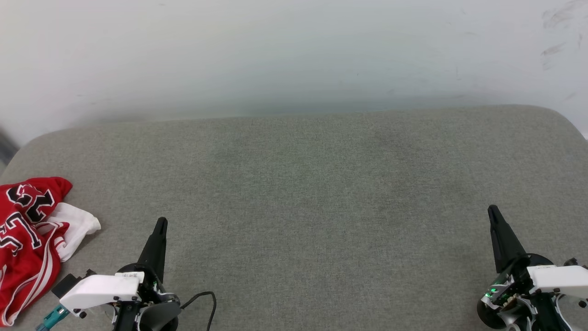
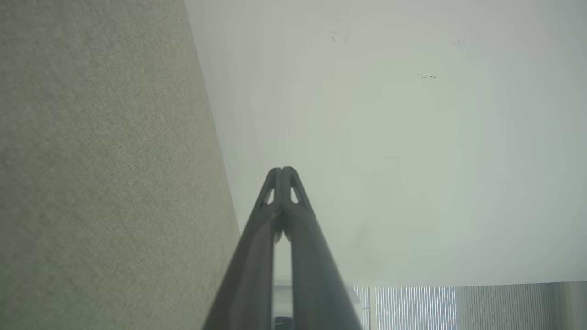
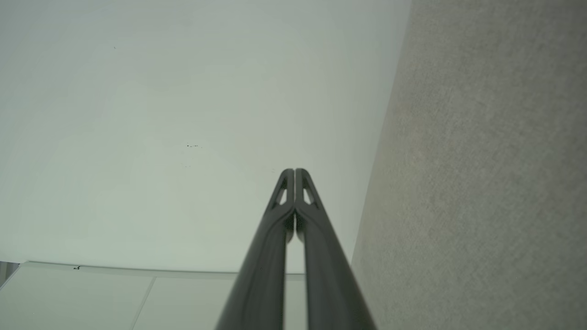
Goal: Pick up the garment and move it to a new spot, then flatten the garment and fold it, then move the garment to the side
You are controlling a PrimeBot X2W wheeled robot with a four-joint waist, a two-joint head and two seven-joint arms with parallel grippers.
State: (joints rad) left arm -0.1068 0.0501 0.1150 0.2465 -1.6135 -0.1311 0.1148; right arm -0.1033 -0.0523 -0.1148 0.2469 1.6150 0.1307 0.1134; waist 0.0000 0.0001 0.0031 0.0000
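The garment (image 1: 25, 248), a red jersey with black white-outlined print and a white red-striped sleeve, lies crumpled at the far left edge of the grey cushioned surface (image 1: 303, 193). My left gripper (image 1: 161, 222) is shut and empty at the lower left, a short way right of the garment and not touching it. At the lower right my right gripper (image 1: 493, 209) is shut too, with nothing in it. In the left wrist view the left gripper (image 2: 283, 170) has its tips pressed together, and the right gripper (image 3: 294, 171) looks the same in the right wrist view.
A pale wall (image 1: 294, 55) rises behind the cushioned surface. A black cable (image 1: 204, 301) loops by the left wrist. Vertical blinds (image 2: 412, 305) show at the bottom of the left wrist view.
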